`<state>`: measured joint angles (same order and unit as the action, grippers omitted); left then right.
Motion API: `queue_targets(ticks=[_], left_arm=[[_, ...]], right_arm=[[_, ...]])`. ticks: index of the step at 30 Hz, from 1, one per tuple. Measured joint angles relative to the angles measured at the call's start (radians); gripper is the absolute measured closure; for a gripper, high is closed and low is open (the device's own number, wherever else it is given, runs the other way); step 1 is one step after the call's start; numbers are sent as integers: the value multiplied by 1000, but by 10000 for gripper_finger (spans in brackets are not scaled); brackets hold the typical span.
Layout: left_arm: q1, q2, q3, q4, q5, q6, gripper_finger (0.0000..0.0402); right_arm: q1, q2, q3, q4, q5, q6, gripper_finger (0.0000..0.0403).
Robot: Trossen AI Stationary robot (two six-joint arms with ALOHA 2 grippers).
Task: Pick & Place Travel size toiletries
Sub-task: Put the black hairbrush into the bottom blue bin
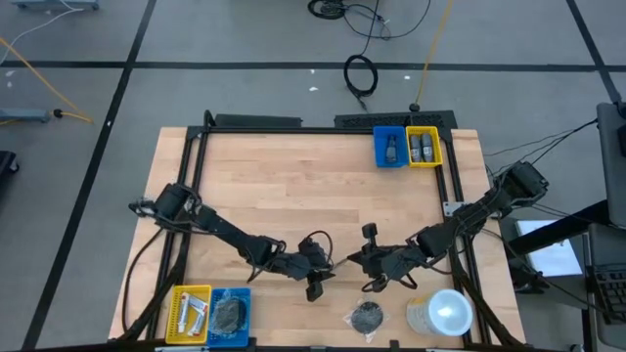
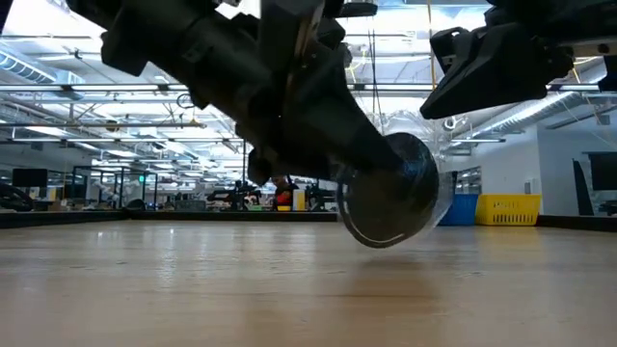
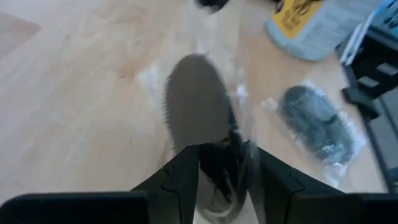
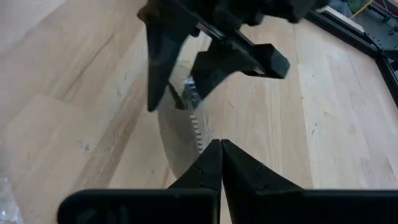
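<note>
My left gripper is part open around a dark round disc in clear wrap, near the middle of the table's near half. The disc stands on edge with its lower rim just above the wood. My right gripper is shut and points at the disc from the table's right side, its tips close to the wrap. A second wrapped disc lies flat on the table near the front edge. My left gripper has the wrapped disc between its two fingers at the rim nearest the wrist. The fingers slant down from the table's left. The disc hangs on edge beyond the fingertips. My right gripper may touch the wrap; I cannot tell.
A large white-lidded cup lies at the front right, beside the loose disc. A yellow bin and a blue bin sit at the front left. Another blue and yellow pair stands at the far right edge.
</note>
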<state>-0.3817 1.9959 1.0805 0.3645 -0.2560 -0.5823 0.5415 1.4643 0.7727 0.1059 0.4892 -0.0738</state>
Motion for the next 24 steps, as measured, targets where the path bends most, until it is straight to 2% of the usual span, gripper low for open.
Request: queue_targets(ticks=[4,6,9,10,17,24], left_arm=[[8,-9,6,-41,-13,-14,289],[11,-14,5,-80,-11,-27,317],[15,-14,6,-122,-11,-52,380],[16,-15,6,-128,-16,-59,385],[12,-20,6,-132,-15,-48,390],[-14,-113,4,-257,-58,-52,390]], right_arm=[[0,0,0,-1,0,1,403],[0,0,0,-1,0,1,403],[0,0,0,-2,-3,0,403],[0,0,0,-2,-5,0,403],[-12,0,0,-1,-47,1,402],[-12,0,0,1,8,1,370]])
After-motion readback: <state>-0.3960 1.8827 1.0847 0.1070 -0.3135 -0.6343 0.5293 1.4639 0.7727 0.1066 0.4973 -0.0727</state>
